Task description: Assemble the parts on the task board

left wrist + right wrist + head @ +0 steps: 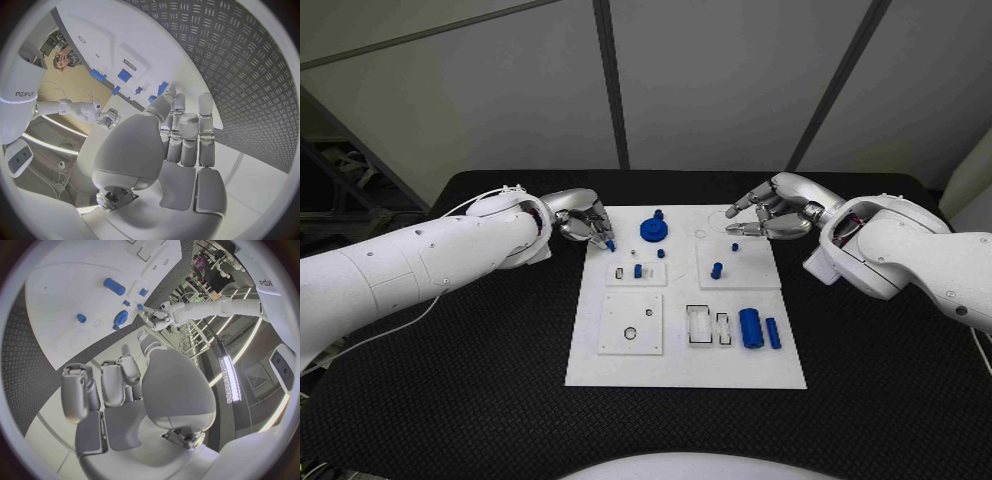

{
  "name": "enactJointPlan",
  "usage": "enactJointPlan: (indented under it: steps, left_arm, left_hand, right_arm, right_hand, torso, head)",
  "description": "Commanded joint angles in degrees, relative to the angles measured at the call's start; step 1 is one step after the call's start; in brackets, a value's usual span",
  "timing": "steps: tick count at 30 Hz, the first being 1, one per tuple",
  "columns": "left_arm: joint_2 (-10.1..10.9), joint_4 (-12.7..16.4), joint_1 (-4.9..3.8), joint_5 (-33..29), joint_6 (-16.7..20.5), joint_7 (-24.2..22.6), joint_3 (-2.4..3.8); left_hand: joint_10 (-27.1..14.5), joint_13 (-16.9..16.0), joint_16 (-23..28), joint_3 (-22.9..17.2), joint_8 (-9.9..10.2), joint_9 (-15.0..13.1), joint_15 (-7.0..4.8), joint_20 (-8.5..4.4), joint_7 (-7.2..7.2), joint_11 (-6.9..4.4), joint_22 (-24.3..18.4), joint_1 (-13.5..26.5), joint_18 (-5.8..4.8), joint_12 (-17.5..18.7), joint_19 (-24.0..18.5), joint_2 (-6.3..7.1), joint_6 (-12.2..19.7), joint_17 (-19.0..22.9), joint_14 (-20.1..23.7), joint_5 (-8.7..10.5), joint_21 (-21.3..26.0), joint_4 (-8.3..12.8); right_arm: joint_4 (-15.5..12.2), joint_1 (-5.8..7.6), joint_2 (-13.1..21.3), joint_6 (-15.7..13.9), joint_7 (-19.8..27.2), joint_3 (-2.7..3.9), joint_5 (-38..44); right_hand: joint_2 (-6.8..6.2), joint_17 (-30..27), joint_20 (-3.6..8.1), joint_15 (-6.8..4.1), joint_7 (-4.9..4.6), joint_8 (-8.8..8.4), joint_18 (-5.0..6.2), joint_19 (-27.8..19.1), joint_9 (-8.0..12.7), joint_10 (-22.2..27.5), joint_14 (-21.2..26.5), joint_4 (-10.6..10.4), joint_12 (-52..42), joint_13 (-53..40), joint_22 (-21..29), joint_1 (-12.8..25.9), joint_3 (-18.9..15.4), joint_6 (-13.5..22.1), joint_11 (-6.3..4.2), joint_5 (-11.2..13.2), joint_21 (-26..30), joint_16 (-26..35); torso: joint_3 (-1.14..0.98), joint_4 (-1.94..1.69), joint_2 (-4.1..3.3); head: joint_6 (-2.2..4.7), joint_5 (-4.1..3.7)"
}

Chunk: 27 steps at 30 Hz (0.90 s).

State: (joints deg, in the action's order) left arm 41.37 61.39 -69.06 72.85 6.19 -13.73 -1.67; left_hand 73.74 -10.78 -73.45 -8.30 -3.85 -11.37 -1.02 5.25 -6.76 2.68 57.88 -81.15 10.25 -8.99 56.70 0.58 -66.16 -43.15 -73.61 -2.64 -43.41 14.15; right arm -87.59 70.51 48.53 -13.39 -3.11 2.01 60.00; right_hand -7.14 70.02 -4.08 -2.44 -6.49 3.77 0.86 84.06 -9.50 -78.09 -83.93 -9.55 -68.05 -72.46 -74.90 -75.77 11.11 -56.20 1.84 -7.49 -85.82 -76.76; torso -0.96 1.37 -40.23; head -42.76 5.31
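Note:
The white task board (678, 366) lies in the middle of the black table. My left hand (584, 224) hovers at the board's far left corner and pinches a small blue part (609, 244) at its fingertips; the left wrist view shows that hand (178, 142) with the blue part (164, 88) at the fingertips. My right hand (769, 215) hangs over the far right corner with fingers apart and nothing in them. A blue gear (653, 231) stands on the board between the hands. A blue peg (717, 269) and another (639, 270) stand in small plates. Two blue cylinders (751, 328) lie near the right edge.
Several white sub-plates sit on the board, one with round holes (633, 323) and clear rectangular slots (700, 326) beside it. In the right wrist view my right hand (125, 395) is above the board (59, 287), with the gear (120, 318) and a cylinder (114, 286) beyond.

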Motion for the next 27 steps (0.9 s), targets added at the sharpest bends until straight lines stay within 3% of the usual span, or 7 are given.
enactJointPlan:
  steps: [1,27]
  left_arm:
    - [-0.1,-0.1,-0.08,0.1,0.4,0.6,0.03]
    - [-0.8,-0.6,-0.09,0.1,0.5,0.8,0.03]
  left_hand:
    - [0.3,-0.1,-0.3,0.0,-0.2,-0.1,0.02,0.14,0.05,0.01,0.1,-0.4,0.15,0.1,0.3,-0.59,-0.5,-0.1,-0.3,-0.33,0.2,0.5]
    - [0.5,-0.3,-0.7,-0.1,-0.2,-0.1,-0.01,0.11,0.02,-0.01,0.2,0.0,0.15,0.1,0.5,-1.03,-0.9,-0.6,-0.7,-0.32,0.1,0.4]
  right_arm:
    - [-0.1,0.1,0.0,0.1,0.5,0.03,0.1]
    - [0.0,0.1,-0.1,0.2,0.5,0.03,0.1]
  right_hand:
    - [0.49,-0.1,0.29,-0.16,-0.05,0.16,0.48,2.8,-0.1,0.0,-1.7,-0.3,-0.1,0.0,-10.1,0.3,0.1,-0.2,-0.09,-0.1,0.2,0.4]
    - [0.49,-0.1,0.29,-0.16,-0.05,0.16,0.48,2.8,-0.1,0.0,-1.7,-0.3,-0.1,0.0,-10.1,0.3,0.1,-0.2,-0.09,-0.1,0.2,0.4]
  torso:
    - [0.0,0.0,0.0]
    - [-0.02,-0.02,0.01]
  head:
    - [-0.03,-0.01]
    - [-0.06,-0.03]
